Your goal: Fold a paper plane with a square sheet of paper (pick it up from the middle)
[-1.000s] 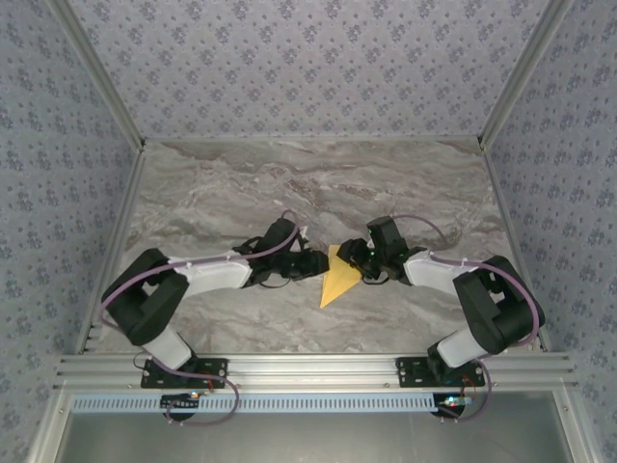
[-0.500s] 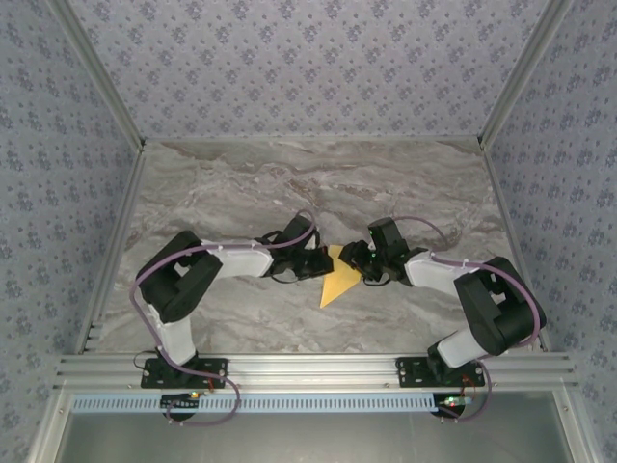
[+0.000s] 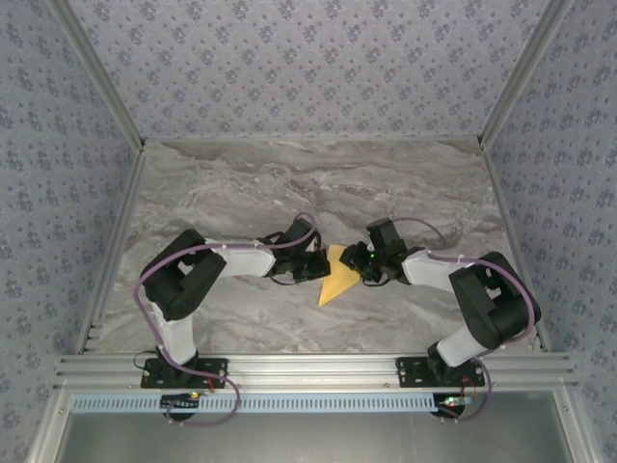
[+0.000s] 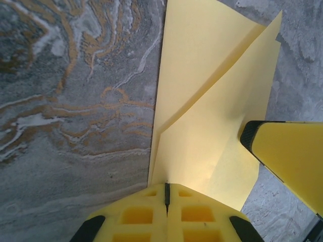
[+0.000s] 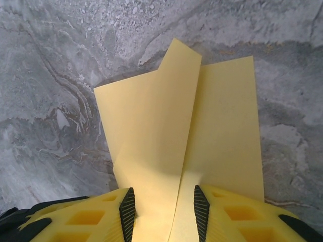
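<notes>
1. Since a second ago, the left gripper [image 3: 316, 265] has come down to the 9 o'clock edge of the square sheet of paper [image 3: 337, 277], jaws now pressed together.
2. At 3 o'clock, the right gripper [image 5: 161, 201] is spread astride the sheet's raised fold, though narrower.
3. The sheet stays mid-tabletop [image 3: 241, 183].

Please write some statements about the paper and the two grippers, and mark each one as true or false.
1. The square sheet of paper lies flat and unfolded. False: it is folded, with layers overlapping.
2. The left gripper is shut, at the paper's edge. True.
3. The right gripper is pressed shut. False: its jaws stand apart, with a paper flap between them.
4. The paper lies on the marble table between the two grippers. True.
</notes>
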### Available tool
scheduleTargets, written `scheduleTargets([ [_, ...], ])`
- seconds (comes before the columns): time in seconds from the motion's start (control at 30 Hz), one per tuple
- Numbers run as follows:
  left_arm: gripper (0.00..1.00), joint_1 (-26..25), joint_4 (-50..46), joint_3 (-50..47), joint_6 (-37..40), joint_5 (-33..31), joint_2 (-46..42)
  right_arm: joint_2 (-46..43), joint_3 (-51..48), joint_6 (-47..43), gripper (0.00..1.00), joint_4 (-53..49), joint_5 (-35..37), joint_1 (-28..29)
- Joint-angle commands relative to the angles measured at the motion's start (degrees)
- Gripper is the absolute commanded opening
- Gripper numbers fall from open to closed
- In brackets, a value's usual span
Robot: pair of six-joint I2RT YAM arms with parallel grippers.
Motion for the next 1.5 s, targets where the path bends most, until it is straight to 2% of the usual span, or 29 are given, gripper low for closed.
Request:
scheduleTargets([
  [0.0, 0.0, -0.21, -3.32, -0.8, -0.61, -2.67, -0.34, 1.02, 2.15, -0.78, 0.38, -2.26, 1.08, 0.16],
  [0.2, 0.04, -0.22, -1.49, -0.84, 0.1, 0.18, -2.56, 2.3, 4.55, -2.58, 0.37, -4.49, 3.07, -0.18],
  [0.53, 0.13, -0.18, -2.35, -0.96, 1.2, 0.3, -5.36, 4.61, 5.98, -3.68, 0.37, -5.64, 4.29, -1.66],
  [0.77, 0.19, -0.09, -3.33, -0.64, 1.84, -0.38, -5.05, 4.95, 6.0, -3.68, 0.37, -3.5, 1.03, -1.72],
  [1.13, 0.21, 0.72, -5.39, -1.6, 2.3, -2.2, -6.5, 5.33, 2.97, -3.42, 0.37, 5.02, -7.84, -1.03],
  [1.47, 0.24, 2.07, -6.54, -2.98, 2.8, -2.34, -9.19, 6.34, 1.78, -5.79, 0.32, 6.65, -8.89, 1.49],
])
